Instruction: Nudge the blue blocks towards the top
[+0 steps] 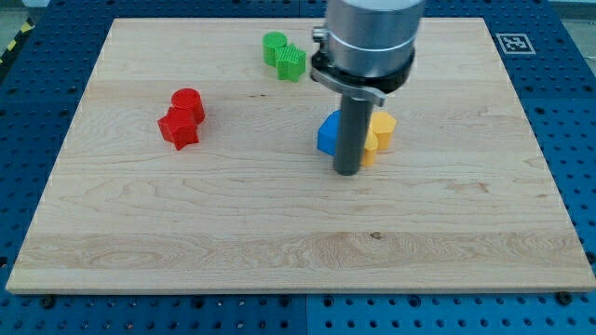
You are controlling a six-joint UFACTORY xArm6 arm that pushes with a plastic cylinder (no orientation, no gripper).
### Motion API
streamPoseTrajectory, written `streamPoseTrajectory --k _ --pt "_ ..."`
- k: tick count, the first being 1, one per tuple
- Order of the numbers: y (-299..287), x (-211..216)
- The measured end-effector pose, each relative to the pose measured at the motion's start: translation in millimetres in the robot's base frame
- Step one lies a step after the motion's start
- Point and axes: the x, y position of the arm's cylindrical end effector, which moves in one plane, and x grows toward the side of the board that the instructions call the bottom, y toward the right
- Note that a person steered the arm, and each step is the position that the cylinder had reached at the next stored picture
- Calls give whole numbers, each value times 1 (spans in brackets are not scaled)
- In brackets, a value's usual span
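A blue block lies right of the board's middle, partly hidden behind my rod, so its shape is hard to make out. My tip rests on the board just below and right of the blue block, close to its lower edge. Two yellow blocks sit against the blue block's right side, also partly hidden by the rod.
A red cylinder and a red star-shaped block touch each other at the view's left. Two green blocks sit together near the top. The wooden board lies on a blue perforated table.
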Motion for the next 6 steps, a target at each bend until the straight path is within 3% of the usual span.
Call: streamPoseTrajectory --k 3,6 --pt "-22 -23" --pt "-9 -10"
